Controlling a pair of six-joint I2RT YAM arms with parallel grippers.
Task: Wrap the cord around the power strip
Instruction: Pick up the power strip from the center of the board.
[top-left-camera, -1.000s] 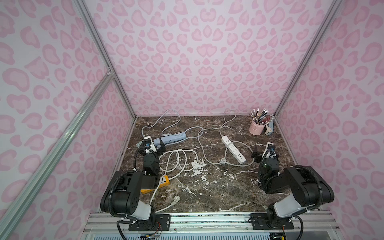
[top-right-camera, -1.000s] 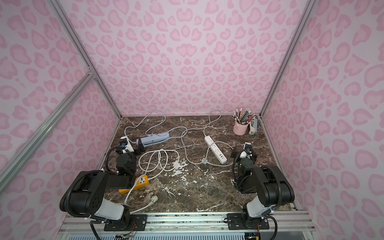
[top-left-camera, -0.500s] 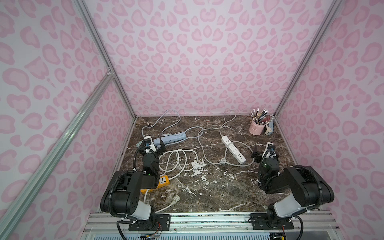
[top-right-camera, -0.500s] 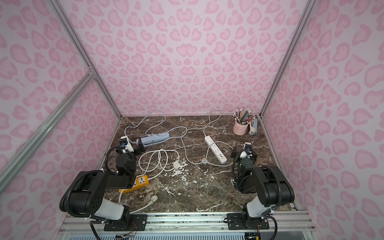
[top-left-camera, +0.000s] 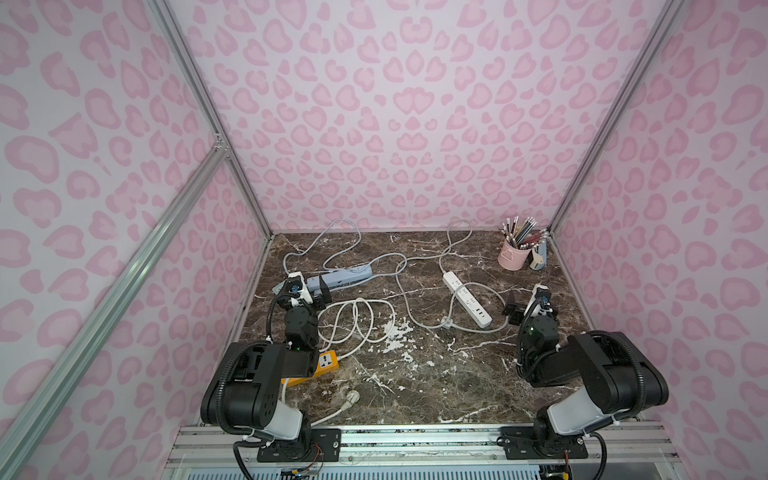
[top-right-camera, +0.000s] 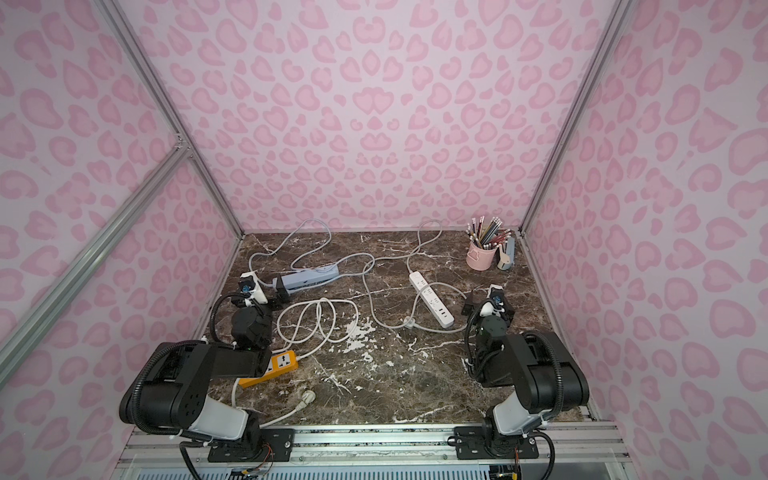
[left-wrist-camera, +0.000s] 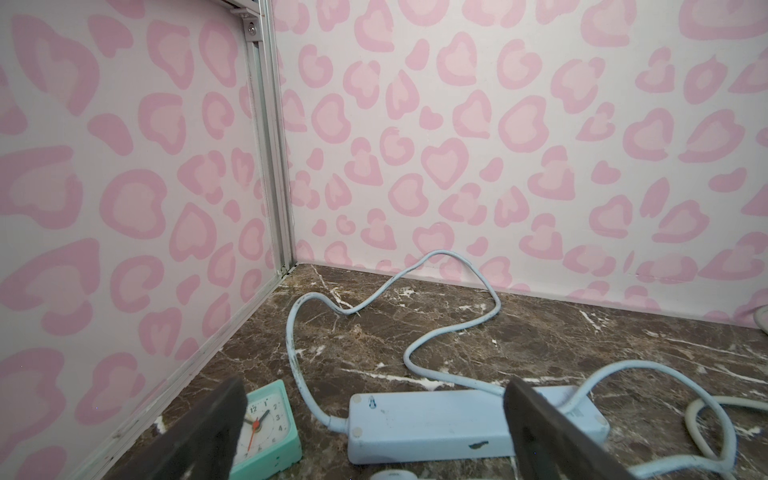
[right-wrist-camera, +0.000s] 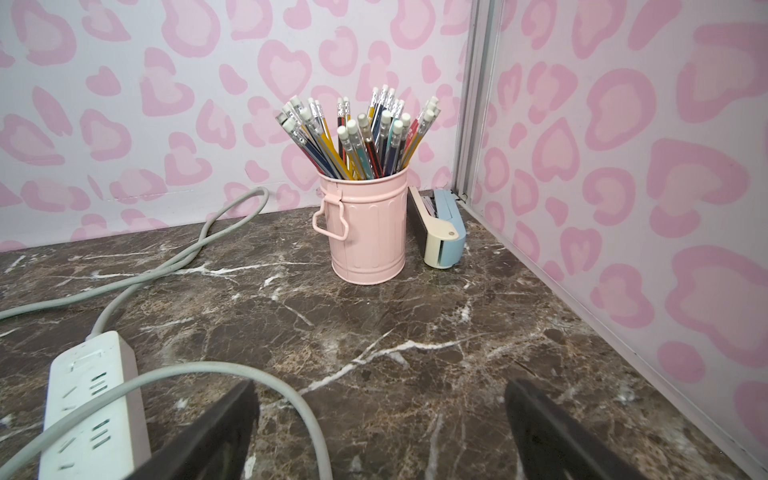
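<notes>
Three power strips lie on the marble table, each with its cord loose. A light blue strip (top-left-camera: 345, 277) (left-wrist-camera: 432, 424) sits at the back left, its cord (left-wrist-camera: 415, 361) snaking to the back wall. The white strip (top-left-camera: 466, 298) (right-wrist-camera: 93, 395) lies right of centre with its grey cord (right-wrist-camera: 291, 395) looping round it. An orange strip (top-left-camera: 322, 365) lies at the front left beside a white cord coil (top-left-camera: 353, 320). My left gripper (top-left-camera: 302, 296) (left-wrist-camera: 374, 399) is open just short of the blue strip's end. My right gripper (top-left-camera: 532, 309) (right-wrist-camera: 380, 395) is open and empty right of the white strip.
A mint alarm clock (left-wrist-camera: 270, 424) stands by the left finger near the left wall. A pink cup of pencils (top-left-camera: 512, 257) (right-wrist-camera: 368, 232) and a stapler (right-wrist-camera: 442, 232) stand in the back right corner. A white plug (top-left-camera: 352, 395) lies near the front edge.
</notes>
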